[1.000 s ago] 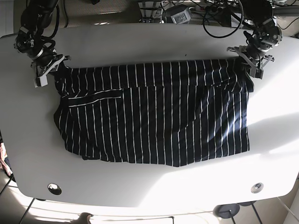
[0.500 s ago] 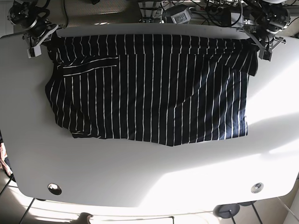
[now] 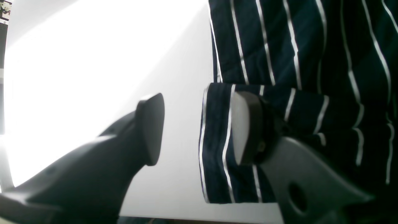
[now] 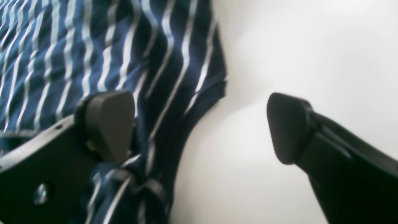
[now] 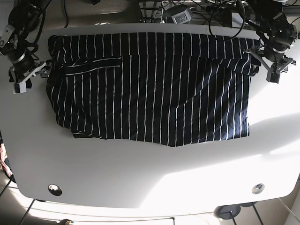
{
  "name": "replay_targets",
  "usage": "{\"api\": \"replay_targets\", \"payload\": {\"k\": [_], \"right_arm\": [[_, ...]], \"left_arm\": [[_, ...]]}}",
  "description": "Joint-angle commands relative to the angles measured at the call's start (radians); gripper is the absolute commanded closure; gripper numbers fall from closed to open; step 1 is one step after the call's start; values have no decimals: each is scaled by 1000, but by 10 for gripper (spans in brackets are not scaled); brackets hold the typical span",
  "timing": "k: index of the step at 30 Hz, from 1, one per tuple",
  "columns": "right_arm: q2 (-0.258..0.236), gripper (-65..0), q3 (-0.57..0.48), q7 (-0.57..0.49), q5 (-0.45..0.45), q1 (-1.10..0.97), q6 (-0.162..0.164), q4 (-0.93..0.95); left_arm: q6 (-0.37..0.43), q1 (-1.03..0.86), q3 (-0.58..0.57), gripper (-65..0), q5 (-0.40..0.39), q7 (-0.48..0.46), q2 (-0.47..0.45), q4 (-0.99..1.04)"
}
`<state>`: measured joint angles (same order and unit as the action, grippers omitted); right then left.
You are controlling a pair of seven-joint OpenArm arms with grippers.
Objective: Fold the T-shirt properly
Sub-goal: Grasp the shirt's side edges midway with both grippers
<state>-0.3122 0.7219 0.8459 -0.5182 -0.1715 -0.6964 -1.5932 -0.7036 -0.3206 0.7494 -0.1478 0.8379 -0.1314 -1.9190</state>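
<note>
Base view showed the T-shirt point(image 5: 150, 89) spread flat across the far half of the desk point(image 5: 150, 178), its long axis running side to side between the desk's left and right edges, its top hem along the far edge. Both arms stood just off the garment's short ends: the right gripper point(image 5: 29, 76) near the desk's left edge beside the shirt's upper corner, the left gripper point(image 5: 273, 67) near the desk's right edge beside the opposite upper corner. The right gripper was spread wide, the left only partly open, and both held nothing. From the left wrist, one fingertip point(image 3: 245, 127) sat over a folded cuff of striped cloth point(image 3: 217, 143) while the other hung over bare desk point(image 3: 93, 62); from the right wrist, one fingertip point(image 4: 108, 124) lay over the fabric edge point(image 4: 174, 77) and the other over bare surface. The cloth therefore lay inward from each gripper, toward the desk's centre, and neither arm looked nearer than the other. A next fold would likely need both to close on these end corners together
</note>
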Motion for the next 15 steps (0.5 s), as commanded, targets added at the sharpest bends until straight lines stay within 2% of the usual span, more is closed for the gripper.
{"api": "replay_targets", "payload": {"k": [1,3,5,7,10,12,14,15], "right_arm": [[-46,-650,-45,-18,14,102,-2,103],[-51,-650,-89,-43,79,195,-2,208],[-48,-650,-126,-110,158,286,-2,345],[-48,-650,-153,-162,194,350,-2,442],[-48,-650,-190,-216,203,404,-2,563],[-44,-650,-203,-216,200,399,-2,568],[-9,-650,-219,-210,200,390,-2,561],[2,-583,-224,-210,200,359,-2,534]], "left_arm": [[5,25,5,-319,-3,-15,-12,-18],[5,41,5,-319,-3,-15,-12,-17],[5,42,5,-319,-3,-15,-7,-17],[5,45,3,-319,-3,-15,-7,-15],[5,56,-17,-319,-3,-15,-11,-15],[5,57,-17,-319,-2,-15,-11,-15],[5,62,-21,-319,-2,-15,-11,-12],[5,77,-23,-319,-2,-15,-11,-1]]}}
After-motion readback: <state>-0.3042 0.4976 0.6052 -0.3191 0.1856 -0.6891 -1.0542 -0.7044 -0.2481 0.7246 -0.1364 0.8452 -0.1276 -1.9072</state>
